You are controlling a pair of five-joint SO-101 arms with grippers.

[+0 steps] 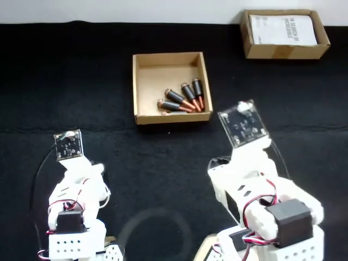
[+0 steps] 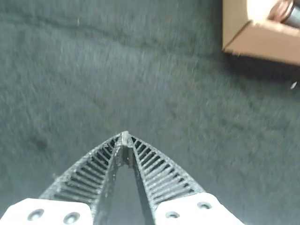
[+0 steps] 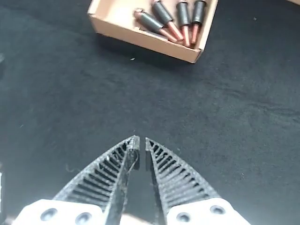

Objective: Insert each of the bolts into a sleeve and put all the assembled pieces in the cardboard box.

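The open cardboard box [image 1: 157,76] sits at the table's middle rear with several assembled pieces [image 1: 182,99], dark sleeves with copper bolt ends, lying in its right half. My left arm [image 1: 76,190] and right arm [image 1: 255,185] are drawn back near the front edge. In the left wrist view my left gripper [image 2: 125,137] is shut and holds nothing, low over the black cloth, with a corner of the box [image 2: 262,40] and one piece [image 2: 287,10] beyond it. My right gripper [image 3: 141,140] is shut and holds nothing, short of the box [image 3: 136,37] and its pieces [image 3: 183,16].
A second cardboard box [image 1: 261,50] with a printed sheet [image 1: 283,28] in it stands at the back right. Black cloth [image 1: 163,163] covers the table between the arms and the box.
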